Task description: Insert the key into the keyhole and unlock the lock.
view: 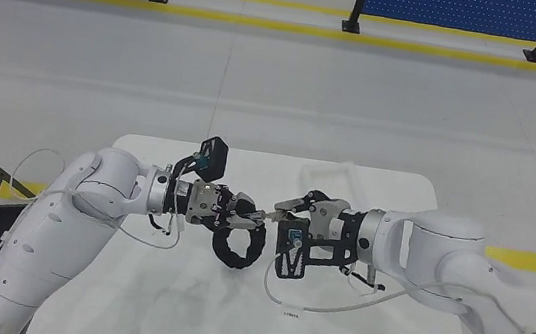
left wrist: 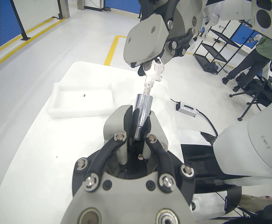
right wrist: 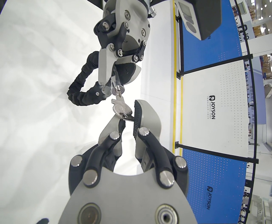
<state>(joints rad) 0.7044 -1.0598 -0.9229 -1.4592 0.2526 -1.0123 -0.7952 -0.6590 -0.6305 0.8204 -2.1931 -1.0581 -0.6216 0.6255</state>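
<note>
Right gripper (right wrist: 126, 116) holds key (right wrist: 121, 108) inside lock (right wrist: 118, 88) clamped by left gripper (left wrist: 139, 115)

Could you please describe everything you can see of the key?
The key is silvery metal with a flat, textured head and a short notched blade. The right gripper pinches its head between its fingers, above the table. Its blade tip sits in the keyhole of the shiny lock cylinder, which the left gripper holds.

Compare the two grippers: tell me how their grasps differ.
The left gripper is shut on the chrome lock cylinder; the right gripper pinches the flat key by its head. The left gripper's load trails a black cable loop; the right gripper's carries none. Both are shut, facing each other, key tip at the keyhole.
</note>
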